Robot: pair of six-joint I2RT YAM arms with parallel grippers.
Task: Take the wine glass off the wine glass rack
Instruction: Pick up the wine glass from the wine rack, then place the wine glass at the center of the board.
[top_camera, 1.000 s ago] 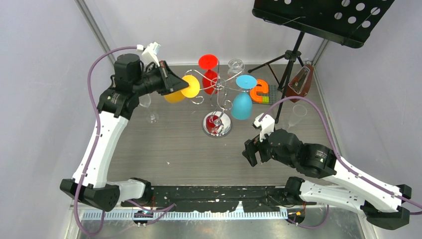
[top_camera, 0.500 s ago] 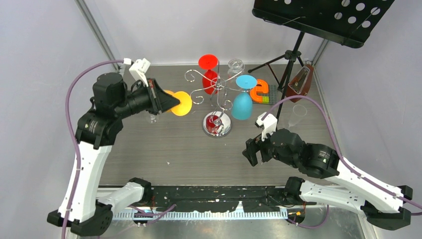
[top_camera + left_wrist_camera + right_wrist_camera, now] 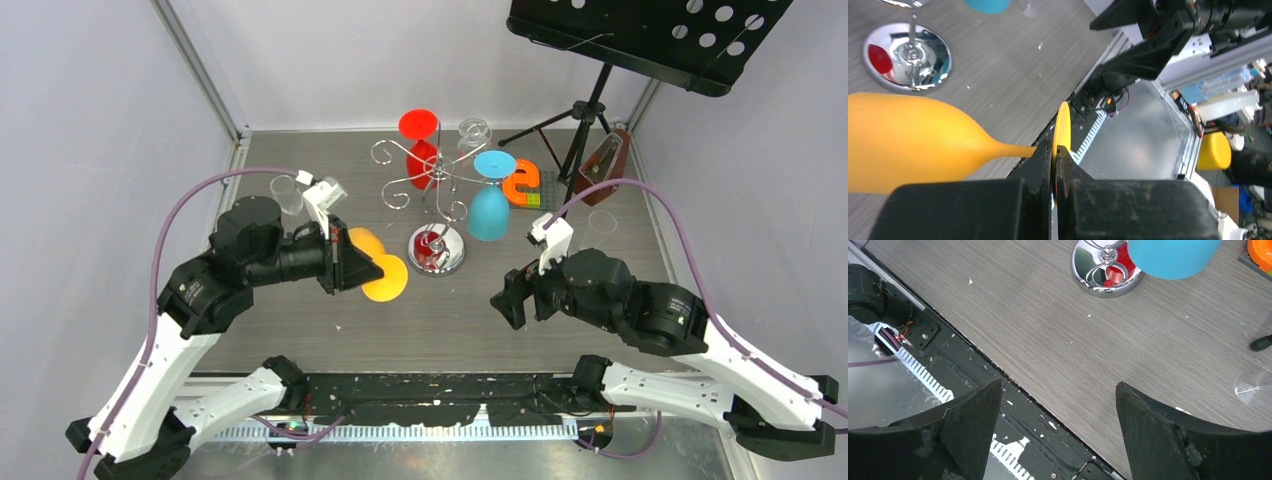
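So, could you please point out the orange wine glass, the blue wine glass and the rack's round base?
orange wine glass (image 3: 908, 142), left wrist view, on its bowl.
blue wine glass (image 3: 486, 213), top external view, on its bowl.
rack base (image 3: 458, 252), top external view, on its rim.

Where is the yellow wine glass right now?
Top view: the yellow glass is left of the base of the rack, its foot pinched in the left pincer.

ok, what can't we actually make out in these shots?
- Top view: the yellow glass stem, hidden under the left gripper.
- Left wrist: the yellow glass's rim, cut off by the left edge.
- Right wrist: most of the blue glass and the rack, cut off by the top edge.
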